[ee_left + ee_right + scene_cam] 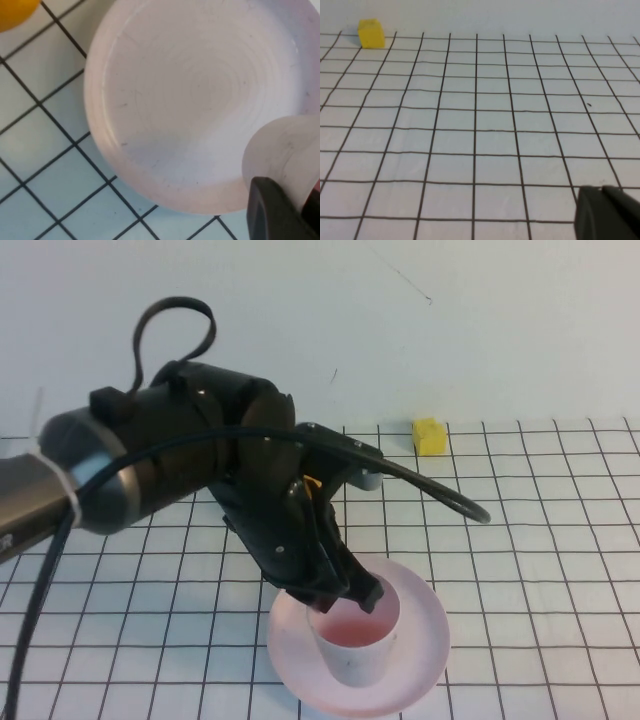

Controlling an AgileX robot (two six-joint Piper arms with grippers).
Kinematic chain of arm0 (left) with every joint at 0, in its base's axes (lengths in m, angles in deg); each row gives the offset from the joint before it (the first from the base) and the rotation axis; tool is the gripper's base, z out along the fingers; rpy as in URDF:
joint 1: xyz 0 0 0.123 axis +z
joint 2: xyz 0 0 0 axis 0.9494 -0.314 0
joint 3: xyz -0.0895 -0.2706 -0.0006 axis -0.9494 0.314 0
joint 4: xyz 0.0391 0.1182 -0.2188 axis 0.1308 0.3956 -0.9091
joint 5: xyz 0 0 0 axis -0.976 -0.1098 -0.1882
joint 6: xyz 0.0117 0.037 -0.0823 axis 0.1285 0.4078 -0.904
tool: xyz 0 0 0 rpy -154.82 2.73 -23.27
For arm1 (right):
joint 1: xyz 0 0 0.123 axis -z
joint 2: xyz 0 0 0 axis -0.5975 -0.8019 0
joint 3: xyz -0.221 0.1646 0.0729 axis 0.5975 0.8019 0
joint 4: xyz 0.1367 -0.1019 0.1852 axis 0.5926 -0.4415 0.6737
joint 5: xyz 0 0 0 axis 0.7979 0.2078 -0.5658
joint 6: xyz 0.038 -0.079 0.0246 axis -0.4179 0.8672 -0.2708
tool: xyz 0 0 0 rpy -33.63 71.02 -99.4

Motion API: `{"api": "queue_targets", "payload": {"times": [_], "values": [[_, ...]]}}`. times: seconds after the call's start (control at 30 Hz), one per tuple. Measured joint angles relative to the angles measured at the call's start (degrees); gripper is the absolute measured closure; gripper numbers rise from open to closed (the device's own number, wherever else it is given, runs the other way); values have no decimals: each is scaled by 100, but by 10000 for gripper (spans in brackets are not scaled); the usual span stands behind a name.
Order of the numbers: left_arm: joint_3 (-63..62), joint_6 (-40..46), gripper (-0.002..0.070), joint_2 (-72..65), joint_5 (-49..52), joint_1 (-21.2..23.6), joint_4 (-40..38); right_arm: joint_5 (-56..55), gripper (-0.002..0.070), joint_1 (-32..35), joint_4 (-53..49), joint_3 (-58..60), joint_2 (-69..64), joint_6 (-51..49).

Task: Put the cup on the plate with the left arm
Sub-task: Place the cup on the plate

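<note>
Left gripper (345,600) is clamped on the cup (352,640), which is held above the plate (420,640); right gripper (607,215) can't tell.

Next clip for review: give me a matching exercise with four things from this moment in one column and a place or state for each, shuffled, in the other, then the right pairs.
Things:
1. cup
2. plate
3. yellow block
4. left gripper

Places or states:
A. alone at the far edge of the grid
B. lying flat on the grid, empty
C. held above the plate, rim pinched
D. jaws shut on the cup's rim

Pairs: 1-C, 2-B, 3-A, 4-D

The right gripper shows only at the corner of its own wrist view.
</note>
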Motion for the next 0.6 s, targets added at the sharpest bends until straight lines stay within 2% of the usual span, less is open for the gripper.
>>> {"api": "queue_targets", "payload": {"times": [0.23,0.6], "values": [[9,-18,666,-628,-377,-9,10,0,678,0,0,0,0,0],[9,-16,665,-707,-1125,-9,308,0,678,0,0,0,0,0]]}}
